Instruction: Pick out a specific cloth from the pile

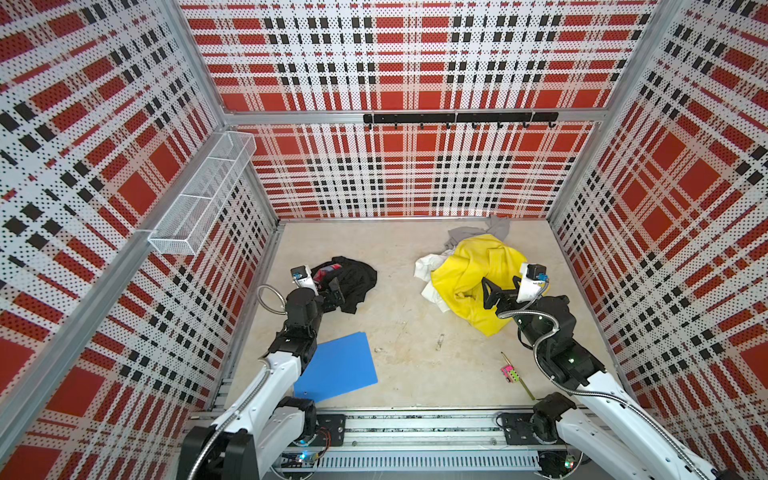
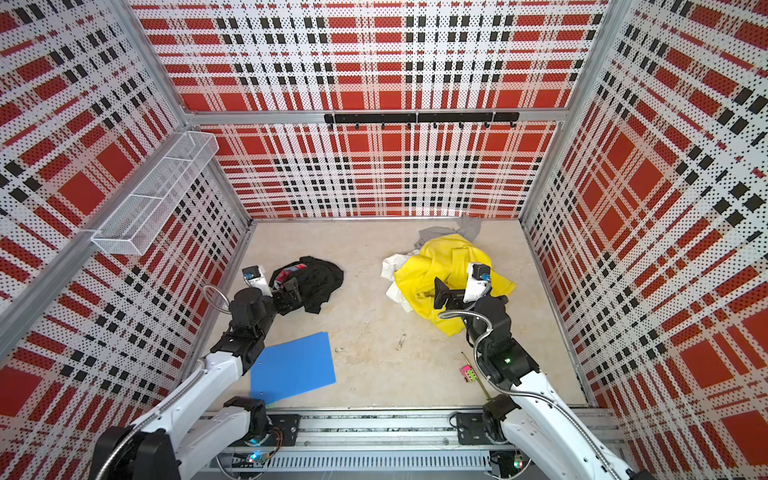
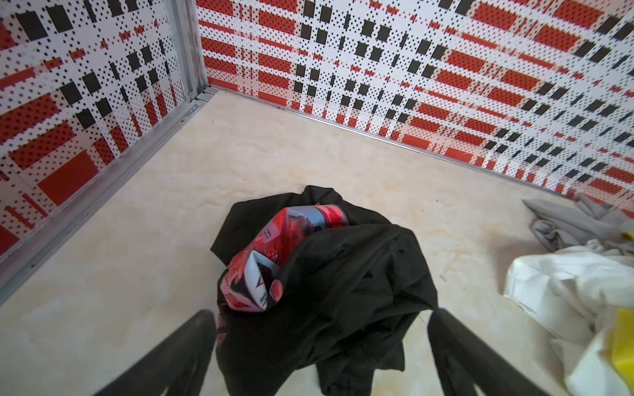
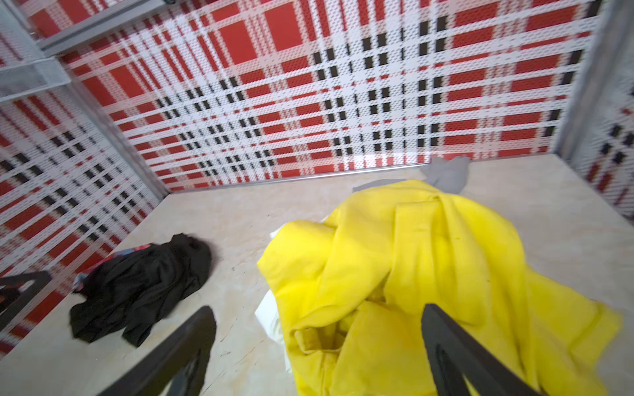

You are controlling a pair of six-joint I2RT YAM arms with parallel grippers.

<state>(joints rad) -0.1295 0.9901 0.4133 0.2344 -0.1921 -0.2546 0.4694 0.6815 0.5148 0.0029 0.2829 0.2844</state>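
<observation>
1. The black soft fabric garment (image 3: 343, 291) with a red-and-blue printed patch lies crumpled, well apart from the heap of yellow, white and grey cloths (image 1: 469, 282).
2. The left gripper (image 3: 320, 317) stands wide open in the air near the garment, gripping nothing. The right gripper (image 4: 317, 310) hangs open over the heap.
3. Separation looks done; next, the left arm should move away.
4. The beige tabletop (image 1: 395, 332) is enclosed by plaid perforated walls (image 1: 415, 166).

Both top views look steeply down from high at the near edge, sharing the whole tabletop (image 1: 415, 316). Both wrist cameras sit low, facing the back wall (image 4: 308, 103), sharing the cloth (image 3: 343, 291).
</observation>
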